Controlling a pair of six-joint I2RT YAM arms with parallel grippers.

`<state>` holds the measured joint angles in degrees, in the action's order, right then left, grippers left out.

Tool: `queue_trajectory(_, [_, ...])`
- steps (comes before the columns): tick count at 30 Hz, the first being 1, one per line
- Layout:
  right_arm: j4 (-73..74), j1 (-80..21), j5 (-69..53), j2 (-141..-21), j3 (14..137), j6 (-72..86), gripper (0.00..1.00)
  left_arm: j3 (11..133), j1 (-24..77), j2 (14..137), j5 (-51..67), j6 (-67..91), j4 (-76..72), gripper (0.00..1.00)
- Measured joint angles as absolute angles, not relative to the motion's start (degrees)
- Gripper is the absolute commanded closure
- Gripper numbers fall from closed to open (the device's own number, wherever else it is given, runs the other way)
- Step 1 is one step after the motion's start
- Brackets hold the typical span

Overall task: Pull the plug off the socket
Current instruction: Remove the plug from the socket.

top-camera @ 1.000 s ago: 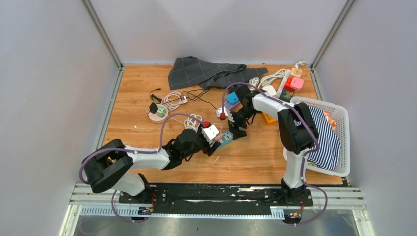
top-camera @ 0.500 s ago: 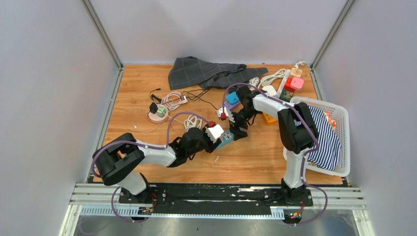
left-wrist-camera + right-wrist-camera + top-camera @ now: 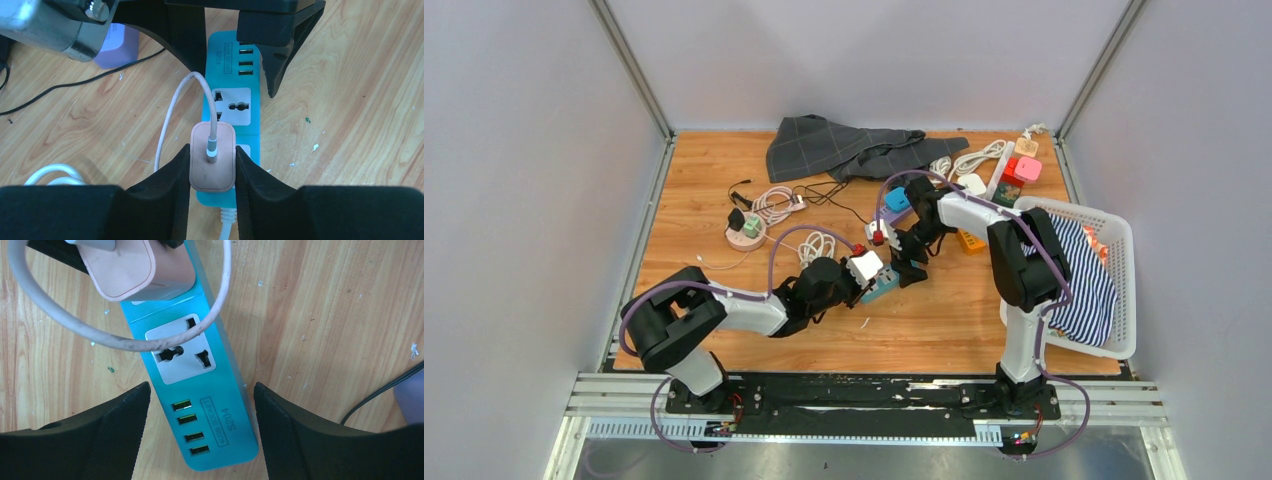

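Plug (image 3: 212, 170), one, pinched in left hand (image 3: 212, 152), socket strip (image 3: 235, 65), four USB ports (image 3: 186, 419)

Left gripper (image 3: 212, 152) pinched narrow, arm stretched low — right gripper (image 3: 201, 389) spread wide, arm reaching forward.

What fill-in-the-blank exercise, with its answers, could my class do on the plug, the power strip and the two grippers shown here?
1. The pink plug sits between the fingers of the ___.
2. The teal power strip has ___ USB ports in a row.
3. The socket between the plug and the USB ports is ___.
4. The right gripper straddles the strip's USB end with its jaws ___.
Missing words: left gripper; four; empty; open.
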<state>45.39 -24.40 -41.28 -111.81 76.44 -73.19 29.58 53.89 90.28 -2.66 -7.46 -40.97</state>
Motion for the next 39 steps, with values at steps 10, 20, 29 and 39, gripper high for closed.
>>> queue_trajectory(10, [47.92, -23.92, -42.54, -111.77, 75.75, -77.87, 0.24, 28.21, 53.58, 90.13, 2.74, -6.9, -42.81, 1.0])
queue_trajectory(20, [49.87, -23.73, -43.86, -108.73, 70.26, -87.31, 0.39, 26.57, 53.49, 88.92, 7.62, -4.38, -43.51, 1.0])
queue_trajectory(29, [46.35, -24.12, -42.0, -103.0, 63.09, -86.61, 0.79, 26.52, 53.45, 89.27, 10.41, -1.76, -44.01, 1.0])
queue_trajectory(39, [46.48, -26.46, -41.01, -102.48, 62.98, -80.53, 1.0, 19.18, 53.49, 91.57, 8.93, 8.64, -60.03, 1.0])
